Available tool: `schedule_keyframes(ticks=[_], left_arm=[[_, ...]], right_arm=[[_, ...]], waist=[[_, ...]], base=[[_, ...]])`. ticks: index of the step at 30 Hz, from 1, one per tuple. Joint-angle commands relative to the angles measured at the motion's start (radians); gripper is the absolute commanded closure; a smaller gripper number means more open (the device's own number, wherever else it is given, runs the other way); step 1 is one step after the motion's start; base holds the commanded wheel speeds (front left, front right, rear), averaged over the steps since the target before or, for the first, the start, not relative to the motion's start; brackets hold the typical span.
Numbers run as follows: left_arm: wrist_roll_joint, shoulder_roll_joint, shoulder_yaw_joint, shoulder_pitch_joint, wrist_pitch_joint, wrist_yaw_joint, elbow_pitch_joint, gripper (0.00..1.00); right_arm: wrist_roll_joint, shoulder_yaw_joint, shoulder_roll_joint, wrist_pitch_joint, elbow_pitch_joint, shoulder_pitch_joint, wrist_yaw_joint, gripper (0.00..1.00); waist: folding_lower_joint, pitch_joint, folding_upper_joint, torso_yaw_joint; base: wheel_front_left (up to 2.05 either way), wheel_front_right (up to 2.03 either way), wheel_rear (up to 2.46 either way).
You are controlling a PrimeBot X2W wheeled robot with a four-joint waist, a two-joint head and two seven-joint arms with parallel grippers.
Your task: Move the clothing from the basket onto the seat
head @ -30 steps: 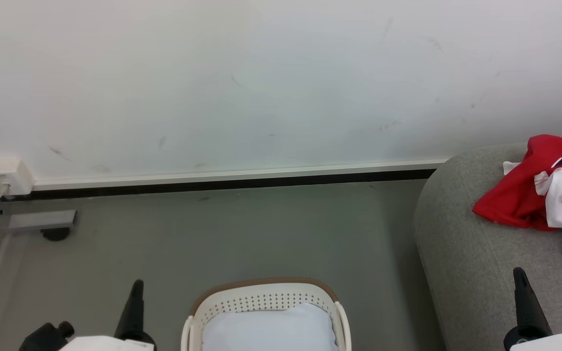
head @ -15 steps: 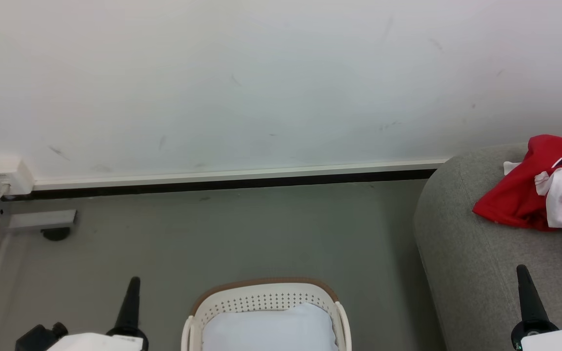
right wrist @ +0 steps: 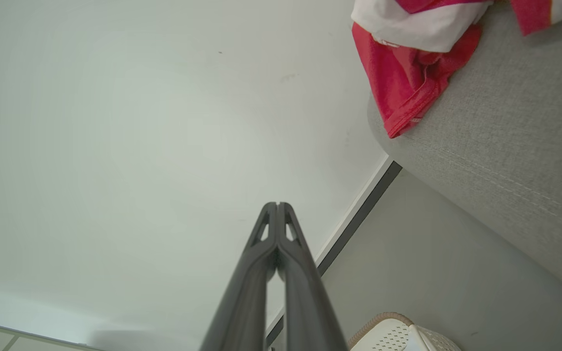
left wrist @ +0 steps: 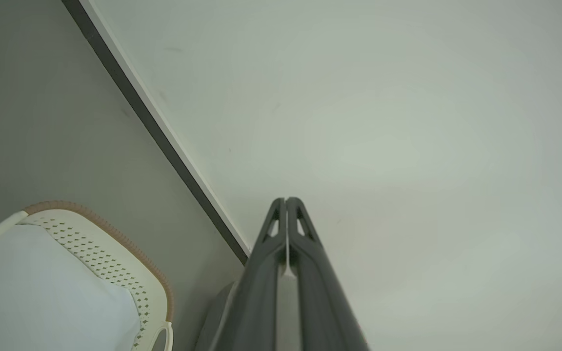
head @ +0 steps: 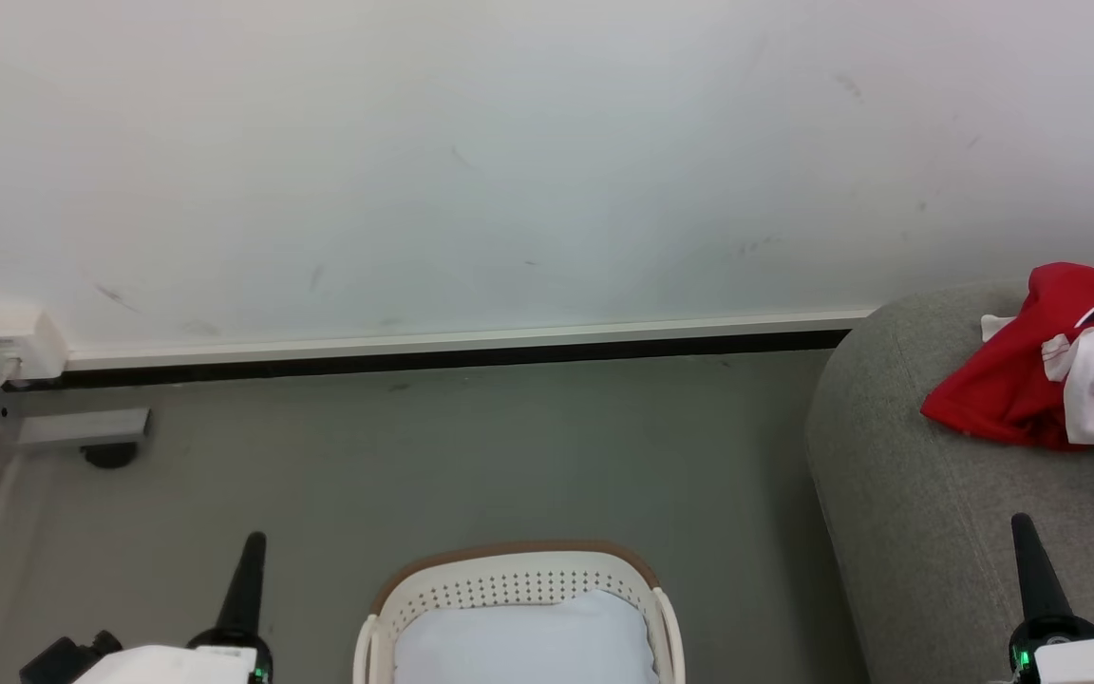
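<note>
Item 1. Clothing point(head: 1050, 380): red jersey with white trim and part of a black marking visible. It lies crumpled on the seat point(head: 917, 532) at 3 o'clock in the head view and is cut off by the frame edge. In the right wrist view, a red hem lies close to the seat's rounded edge.

Item 2. Seat: light grey upholstery at 4 o'clock, with a stitched seam line showing in the right wrist view.

Item 3. Basket point(head: 518, 570): cream-white, perforated, with a brown rim. It stands on the floor point(head: 471, 456) at 6 o'clock, apart from the seat, and contains a plain pale blue-white cloth point(head: 523, 646).

Item 4. Left pincer point(head: 254, 541): at 7 o'clock, clenched with its fingers pressed together and grasping nothing. It is over the floor at the basket's 9 o'clock.

Item 5. Right pincer point(head: 1022, 522): at 5 o'clock, clenched and empty. It is over the seat at the jersey's 6 o'clock, apart from the jersey.

Item 6. Surroundings: a scuffed white wall point(head: 509, 161) at 12 o'clock with a dark baseboard point(head: 462, 356) under it, and a small white box point(head: 10, 344) at 9 o'clock.
</note>
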Motion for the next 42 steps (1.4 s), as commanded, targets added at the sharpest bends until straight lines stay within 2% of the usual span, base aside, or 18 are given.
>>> schedule_keyframes(ticks=[1,42], left_arm=[[-0.027,0.007,0.007,-0.018,0.007,-0.002,-0.01,1.0],[-0.34,0.009,0.043,-0.027,0.091,-0.004,-0.024,1.0]], right_arm=[[0.021,-0.007,-0.001,0.008,-0.004,-0.019,-0.001,1.0],[0.304,-0.059,0.02,0.097,0.019,-0.04,-0.002,1.0]], waist=[[0.0,0.0,-0.0001,0.0],[-0.0001,0.0,-0.0001,0.003]], base=[[0.0,0.0,0.0],[0.0,0.0,0.0]])
